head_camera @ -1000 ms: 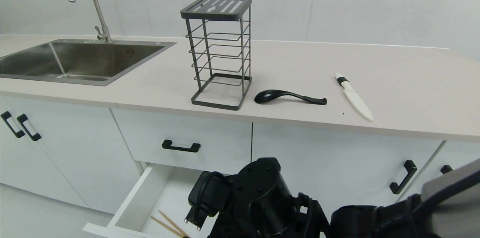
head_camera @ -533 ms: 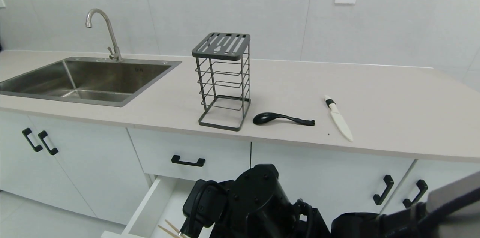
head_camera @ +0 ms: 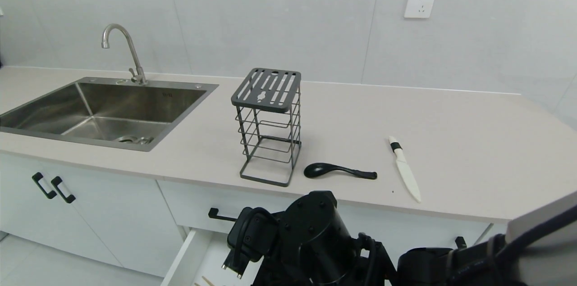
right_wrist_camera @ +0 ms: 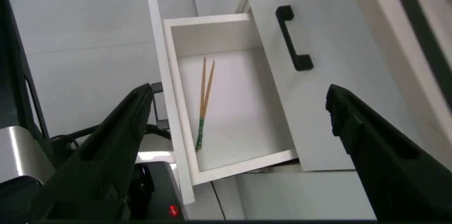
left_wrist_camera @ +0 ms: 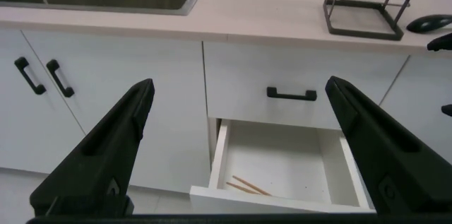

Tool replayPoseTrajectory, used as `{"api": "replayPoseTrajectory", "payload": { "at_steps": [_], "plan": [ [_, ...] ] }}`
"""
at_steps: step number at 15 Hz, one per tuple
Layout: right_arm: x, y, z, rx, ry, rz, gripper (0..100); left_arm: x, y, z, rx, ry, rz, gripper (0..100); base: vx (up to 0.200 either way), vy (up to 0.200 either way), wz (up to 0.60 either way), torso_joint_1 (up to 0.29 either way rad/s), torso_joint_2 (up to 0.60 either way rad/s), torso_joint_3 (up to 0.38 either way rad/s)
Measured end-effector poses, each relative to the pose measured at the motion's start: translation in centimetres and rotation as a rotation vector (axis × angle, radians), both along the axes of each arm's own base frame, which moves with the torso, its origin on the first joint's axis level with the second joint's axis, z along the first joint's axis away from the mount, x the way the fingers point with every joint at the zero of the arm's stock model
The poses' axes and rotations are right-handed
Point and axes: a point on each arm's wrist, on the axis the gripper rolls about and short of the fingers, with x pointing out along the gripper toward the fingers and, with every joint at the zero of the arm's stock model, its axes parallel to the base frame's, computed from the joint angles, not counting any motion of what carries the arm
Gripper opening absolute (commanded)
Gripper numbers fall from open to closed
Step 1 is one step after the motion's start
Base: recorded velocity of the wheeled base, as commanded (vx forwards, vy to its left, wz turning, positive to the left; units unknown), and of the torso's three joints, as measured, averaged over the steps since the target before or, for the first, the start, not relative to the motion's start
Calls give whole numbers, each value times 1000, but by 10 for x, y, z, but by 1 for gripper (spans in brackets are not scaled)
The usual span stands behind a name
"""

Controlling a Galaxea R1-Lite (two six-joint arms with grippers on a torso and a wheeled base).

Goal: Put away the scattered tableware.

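Note:
A black spoon (head_camera: 338,170) lies on the counter just right of the dark wire rack (head_camera: 268,126). A white knife (head_camera: 404,169) with a black band lies farther right, near the counter's front edge. Below the counter a white drawer (left_wrist_camera: 219,167) stands pulled out, with a pair of wooden chopsticks (left_wrist_camera: 247,185) inside. My left gripper (left_wrist_camera: 240,153) hangs open in front of the cabinet, well above that drawer and holding nothing. My right gripper (right_wrist_camera: 240,153) is open too, empty, above the same drawer (right_wrist_camera: 166,104) and its chopsticks (right_wrist_camera: 203,100).
A steel sink (head_camera: 27,126) with a curved faucet (head_camera: 128,52) takes up the counter's left end. Black handles mark the cabinet doors (head_camera: 49,186) and the closed upper drawer (left_wrist_camera: 291,95). A wall socket (head_camera: 419,4) sits above bare counter at the right.
The whole head picture has shifted downward, so the camera moved. Spoon, knife and rack keep their places on the counter. Less of the open drawer shows now.

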Motion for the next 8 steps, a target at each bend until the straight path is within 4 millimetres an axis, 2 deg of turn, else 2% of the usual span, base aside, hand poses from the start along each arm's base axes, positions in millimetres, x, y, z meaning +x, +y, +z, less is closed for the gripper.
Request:
{"api": "replayPoseTrajectory", "payload": {
  "at_steps": [8],
  "plan": [
    [3,0,-7,-35,21,-7,100,0,0,0,0,-1,0,100,0,0,0,281,-540,-262]
  ]
}}
